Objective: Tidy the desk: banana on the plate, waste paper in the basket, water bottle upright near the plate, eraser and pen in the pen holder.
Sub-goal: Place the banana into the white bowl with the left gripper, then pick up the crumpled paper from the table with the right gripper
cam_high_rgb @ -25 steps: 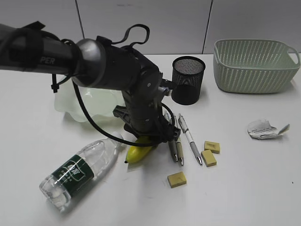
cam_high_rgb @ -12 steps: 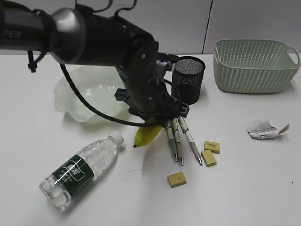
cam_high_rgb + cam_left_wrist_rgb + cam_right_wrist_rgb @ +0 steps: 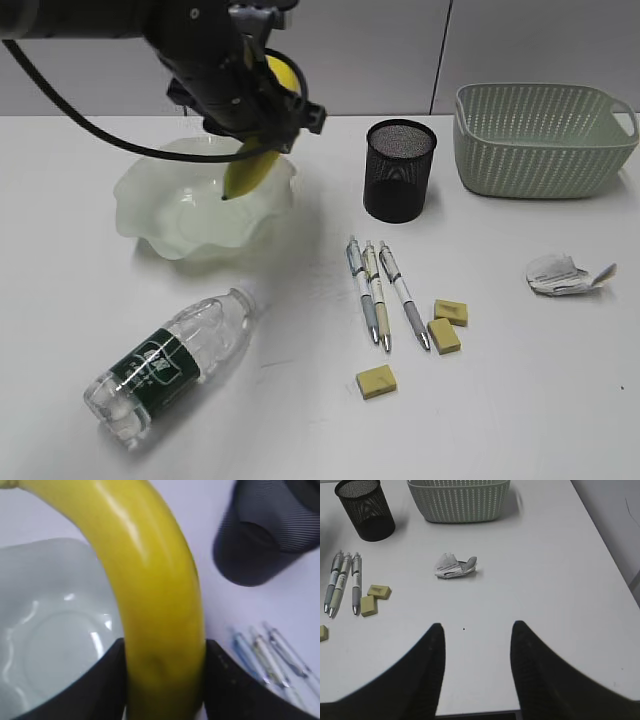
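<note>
While left gripper (image 3: 165,680) clamps banana (image 3: 252,165) above plate (image 3: 150,215), right gripper (image 3: 476,645) hangs spread, empty. Pen holder (image 3: 399,170) beside plate; pens (image 3: 380,290), erasers (image 3: 443,335), water bottle (image 3: 170,365) lying on desk (image 3: 520,400).

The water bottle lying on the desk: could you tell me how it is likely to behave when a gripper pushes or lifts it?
The water bottle lies on its side on the desk, so a sideways push would probably make it roll. Its clear, smooth plastic may be slippery and could dent under a firm squeeze. It looks mostly empty, so it is likely fairly light for its size.
</note>
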Robot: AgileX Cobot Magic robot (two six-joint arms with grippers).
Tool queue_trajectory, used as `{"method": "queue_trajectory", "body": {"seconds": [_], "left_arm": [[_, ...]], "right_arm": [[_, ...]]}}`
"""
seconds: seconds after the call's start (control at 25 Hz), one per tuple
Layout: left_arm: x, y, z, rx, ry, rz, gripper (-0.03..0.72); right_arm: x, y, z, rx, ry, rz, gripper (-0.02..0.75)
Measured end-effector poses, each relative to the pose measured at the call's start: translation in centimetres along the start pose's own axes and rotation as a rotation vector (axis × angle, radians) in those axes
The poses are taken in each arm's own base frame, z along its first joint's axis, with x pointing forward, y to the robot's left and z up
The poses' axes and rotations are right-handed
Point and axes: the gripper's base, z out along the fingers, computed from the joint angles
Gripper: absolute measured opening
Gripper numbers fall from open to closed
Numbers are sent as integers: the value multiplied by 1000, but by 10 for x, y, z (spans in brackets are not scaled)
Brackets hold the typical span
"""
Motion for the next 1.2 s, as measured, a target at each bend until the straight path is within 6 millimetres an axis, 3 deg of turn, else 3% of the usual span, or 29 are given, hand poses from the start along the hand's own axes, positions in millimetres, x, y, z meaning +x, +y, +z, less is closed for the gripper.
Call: {"method": "queue_trajectory", "body": {"seconds": [0.16,0.28,0.52,0.76,0.92,1.0,1.08,1.2], "left_arm": [[0,41,23,-73,38,-60,326],[5,57,39,-96,75,-93,330],[13,64,51,-78,135,-99,445],[10,64,43,-77,119,-88,465],[8,69,-7,-80,13,-50,437],[14,73,-51,-76,-70,-32,423],[32,78,-92,-75,-135,-15,417],[77,87,-149,-79,-190,-11,415]], "right_arm": [[0,0,0,0,0,0,351],[0,0,0,0,0,0,351],[0,0,0,0,0,0,351],[0,0,0,0,0,0,351],[0,0,0,0,0,0,351],[0,0,0,0,0,0,351],[0,0,0,0,0,0,351],[0,0,0,0,0,0,351]]}}
